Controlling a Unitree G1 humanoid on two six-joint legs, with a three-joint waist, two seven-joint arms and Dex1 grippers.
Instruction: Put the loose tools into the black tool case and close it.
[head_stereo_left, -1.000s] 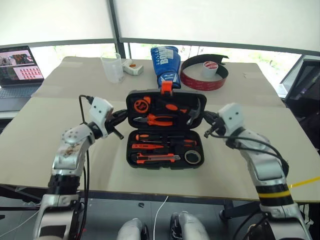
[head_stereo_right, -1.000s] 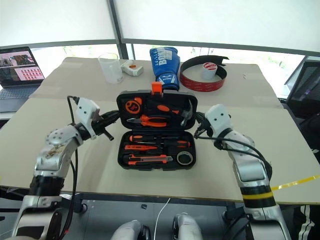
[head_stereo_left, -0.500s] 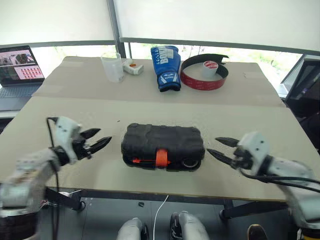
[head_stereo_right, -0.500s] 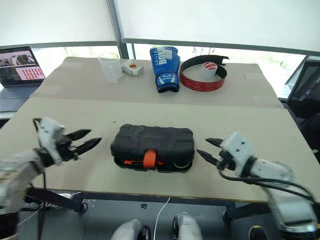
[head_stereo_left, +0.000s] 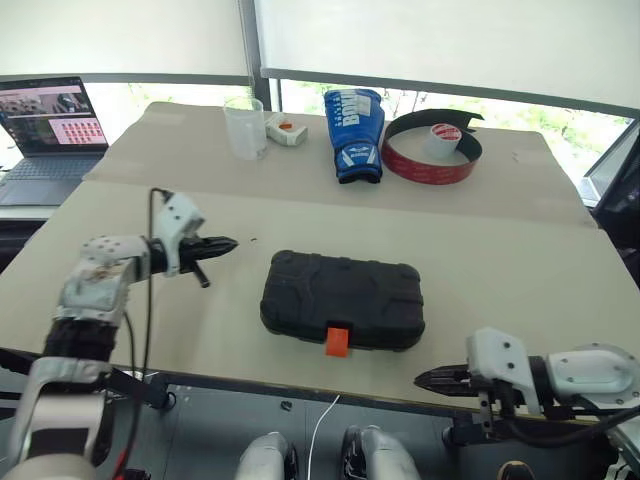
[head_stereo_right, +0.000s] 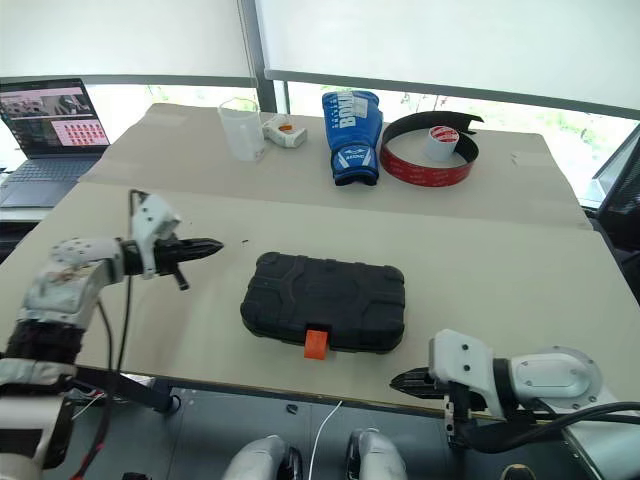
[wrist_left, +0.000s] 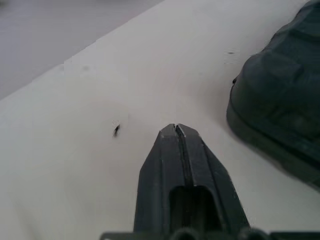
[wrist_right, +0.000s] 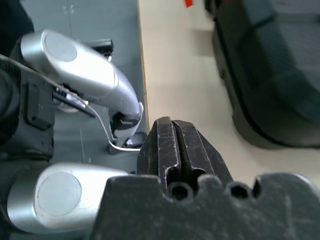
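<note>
The black tool case (head_stereo_left: 342, 300) lies closed and flat on the table, its small orange latch (head_stereo_left: 337, 341) at the near side. The loose tools are out of view. My left gripper (head_stereo_left: 228, 243) is shut on nothing, hovering left of the case and pointing toward it with a gap between them. In the left wrist view the shut left gripper (wrist_left: 175, 128) points past a corner of the case (wrist_left: 280, 110). My right gripper (head_stereo_left: 425, 378) is shut and empty at the table's front edge, near the case's right front corner and apart from it.
Along the far side stand a clear cup (head_stereo_left: 244, 127), a small white box (head_stereo_left: 285, 130), a blue boxing glove (head_stereo_left: 356, 133) and a red-and-black band (head_stereo_left: 432, 165) around a tape roll (head_stereo_left: 438, 140). A laptop (head_stereo_left: 52, 130) sits at the far left.
The case's lid, open a second ago, is down. Both grippers opened midway and are shut now. My right gripper has drawn back to the table's front edge. The camera has shifted too.
</note>
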